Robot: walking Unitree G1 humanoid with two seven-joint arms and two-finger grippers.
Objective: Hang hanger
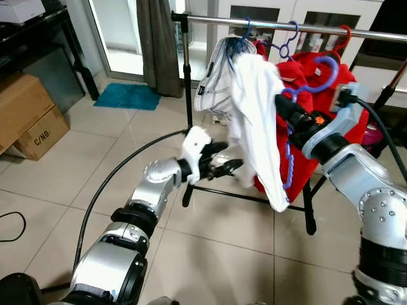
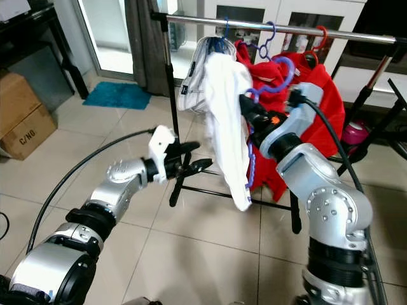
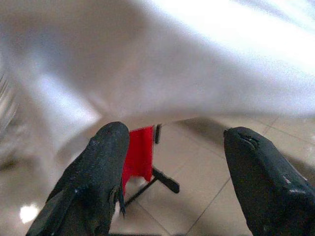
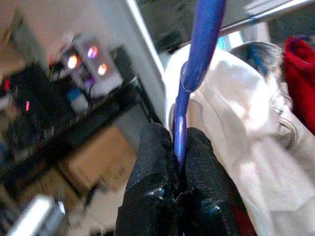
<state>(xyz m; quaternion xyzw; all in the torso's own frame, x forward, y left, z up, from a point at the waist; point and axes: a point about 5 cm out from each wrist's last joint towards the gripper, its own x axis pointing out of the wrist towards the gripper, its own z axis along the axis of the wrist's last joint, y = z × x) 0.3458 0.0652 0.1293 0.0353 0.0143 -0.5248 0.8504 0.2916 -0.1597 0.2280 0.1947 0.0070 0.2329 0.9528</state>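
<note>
My right gripper [image 1: 285,107] is shut on a blue plastic hanger [image 1: 313,84] that carries a white garment [image 1: 259,127], held just below the silver rail [image 1: 286,27] of a clothes rack. In the right wrist view the two black fingers [image 4: 197,172] pinch the blue hanger [image 4: 189,81] with the white cloth behind. My left gripper [image 1: 222,166] stands open, low beside the hanging white garment, fingers [image 3: 98,172] spread apart below the white cloth [image 3: 172,64]. Other hangers with a white-grey garment [image 1: 216,76] and red clothes [image 1: 311,67] hang on the rail.
The rack's black upright [image 1: 186,82] and floor bar [image 1: 241,194] stand just ahead. Cardboard boxes [image 1: 28,114] sit at the left by a dark table [image 1: 38,32]. A teal mat [image 1: 127,95] lies near the curtain [image 1: 159,44]. A black cable [image 1: 114,175] trails over the tiled floor.
</note>
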